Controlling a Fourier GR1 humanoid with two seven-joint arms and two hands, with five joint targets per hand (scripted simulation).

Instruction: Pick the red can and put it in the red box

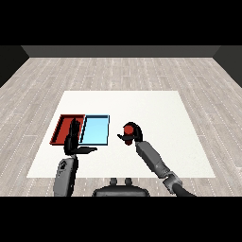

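I count one red can in front of me, and my right hand has its fingers and thumb curled round it, holding it to the right of the trays, over the white table. I cannot tell whether the can touches the table or is raised a little off it. There are two trays, lying side by side and touching along one edge: one red tray on the left and one light blue tray on the right, nearer the can. Neither has anything inside that I can see. My left hand holds nothing; its fingers are straight and point away from me, with the thumb stretched out to the right, and it lies across the near end of the seam between the two trays. My two grey forearms come in from the lower corners.
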